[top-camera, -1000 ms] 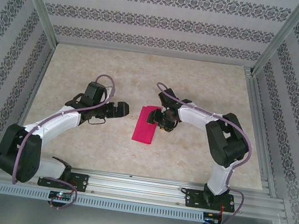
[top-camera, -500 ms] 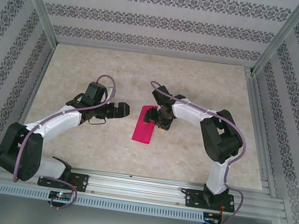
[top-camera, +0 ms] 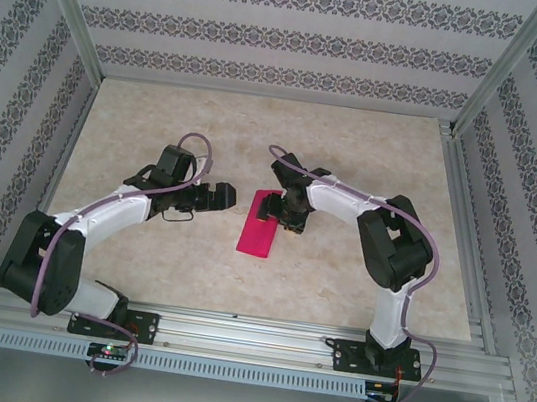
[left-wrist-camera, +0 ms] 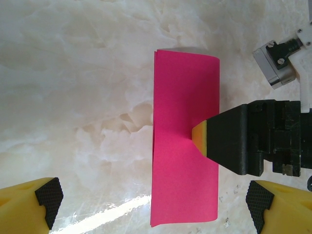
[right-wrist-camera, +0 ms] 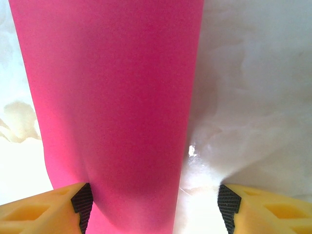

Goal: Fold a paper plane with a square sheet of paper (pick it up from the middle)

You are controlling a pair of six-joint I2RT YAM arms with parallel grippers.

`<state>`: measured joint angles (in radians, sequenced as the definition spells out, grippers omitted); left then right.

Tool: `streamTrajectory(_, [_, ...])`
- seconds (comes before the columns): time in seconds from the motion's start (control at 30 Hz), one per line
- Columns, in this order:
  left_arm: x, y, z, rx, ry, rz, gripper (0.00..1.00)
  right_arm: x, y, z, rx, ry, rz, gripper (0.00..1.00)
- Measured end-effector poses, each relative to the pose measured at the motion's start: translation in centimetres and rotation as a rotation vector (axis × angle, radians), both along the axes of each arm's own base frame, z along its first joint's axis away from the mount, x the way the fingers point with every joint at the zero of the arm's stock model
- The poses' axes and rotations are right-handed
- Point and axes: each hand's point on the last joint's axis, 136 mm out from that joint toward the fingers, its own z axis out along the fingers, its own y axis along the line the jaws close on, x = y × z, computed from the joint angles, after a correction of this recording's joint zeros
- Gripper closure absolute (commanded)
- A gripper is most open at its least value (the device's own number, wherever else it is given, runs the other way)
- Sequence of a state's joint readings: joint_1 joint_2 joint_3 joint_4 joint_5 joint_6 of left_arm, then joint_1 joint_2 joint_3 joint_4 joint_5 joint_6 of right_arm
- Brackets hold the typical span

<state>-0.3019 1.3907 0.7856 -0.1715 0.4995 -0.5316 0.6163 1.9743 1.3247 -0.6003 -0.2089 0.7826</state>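
- Top external view: the pink sheet of paper lies on the marble table as a narrow folded rectangle, between the two arms and nearer the right one.
- The right gripper sits over the far end of the sheet; its fingers are too small here to read.
- The left gripper hangs just beside the sheet's left long edge, apart from it.
- Left wrist view: the left gripper has its jaws spread wide, holding nothing. The sheet lies flat ahead, one short end curling up slightly.
- One right finger reaches in from the side, and its yellow tip is over the middle of the sheet. It may be pressing, but I cannot tell.
- Right wrist view: the right gripper has its jaws well apart, gripping nothing. The sheet runs between them, reaching the left pad and stopping short of the other.
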Motion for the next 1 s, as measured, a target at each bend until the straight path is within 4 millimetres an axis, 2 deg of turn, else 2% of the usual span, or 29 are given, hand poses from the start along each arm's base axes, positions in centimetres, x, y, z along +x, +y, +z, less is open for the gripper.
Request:
streamTrajectory(0.37, [0.2,-1.5,-1.5,-0.033,0.074,-0.031,0.19,0.0,-0.1,-0.3,-0.066,0.009,0.014,0.27])
streamTrajectory(0.77, [0.6,-2.3,-1.6,-0.062,0.096,-0.041,0.34,-0.1,-0.2,-0.4,-0.078,0.004,0.040,0.29])
streamTrajectory(1.0, [0.8,-3.6,-2.6,-0.073,0.142,-0.063,0.52,-0.1,-0.2,-0.5,-0.078,0.005,0.038,0.30])
